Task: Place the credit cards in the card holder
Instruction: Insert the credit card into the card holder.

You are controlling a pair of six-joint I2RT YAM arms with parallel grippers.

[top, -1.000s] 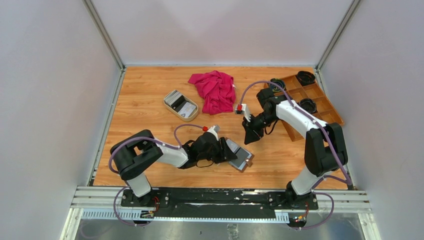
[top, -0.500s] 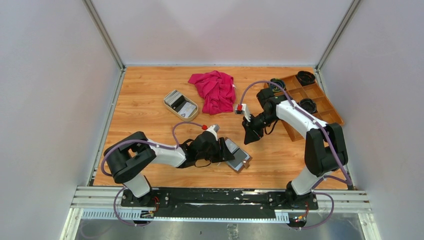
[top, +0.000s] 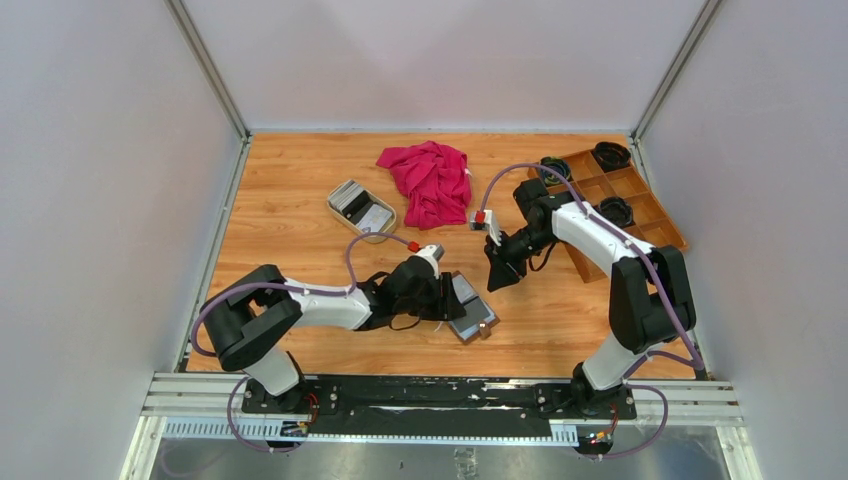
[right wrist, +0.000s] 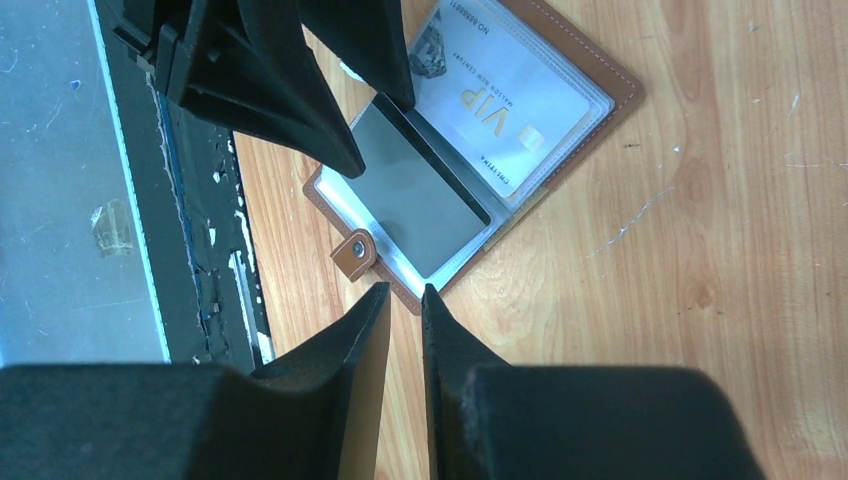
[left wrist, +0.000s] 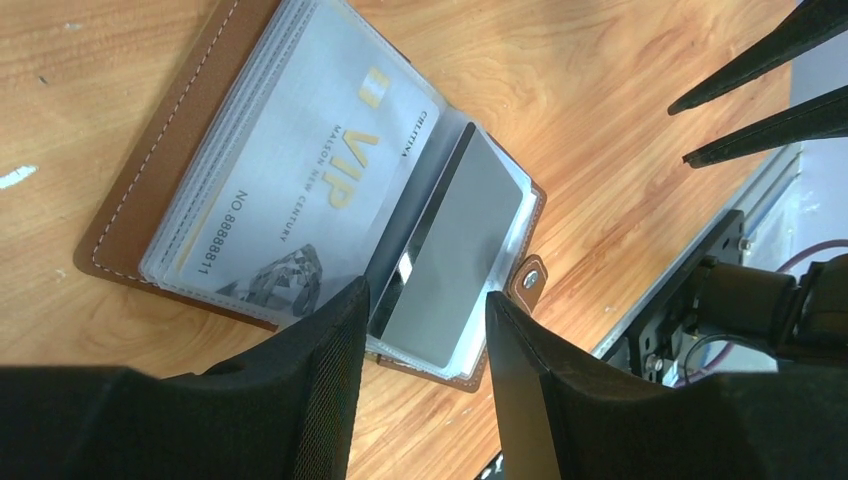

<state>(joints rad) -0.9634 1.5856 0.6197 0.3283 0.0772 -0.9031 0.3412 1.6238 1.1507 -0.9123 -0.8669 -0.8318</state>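
The left gripper (left wrist: 425,295) has its fingers (left wrist: 330,370) set a card's width apart. They pinch the near end of a dark credit card (left wrist: 450,240) by its two long edges. That card slants into the card holder (left wrist: 165,160): one long edge is raised, and the far end lies over the clear sleeves of the half that carries the snap tab (left wrist: 528,280). How far it sits inside a sleeve I cannot tell. The holder lies open and flat on the wooden table (left wrist: 620,150), directly ahead of these fingers. Its other half shows a pale VIP credit card (left wrist: 300,190) behind clear plastic.

The right gripper (right wrist: 405,290) holds nothing, and its fingers (right wrist: 350,350) stand close with only a thin gap between them. Their tips point at the holder's tab edge, near the snap tab but apart from it, and apart from the left fingers too.

From above, the holder sits in the near middle of the table. The left gripper is over its left side and the right gripper is just beyond its far right corner. Further back on the left, a beige dish (top: 335,208) holds more credit cards (top: 352,198). A pink cloth (top: 430,180) lies behind the middle, and a wooden tray (top: 625,185) with compartments stands at the far right
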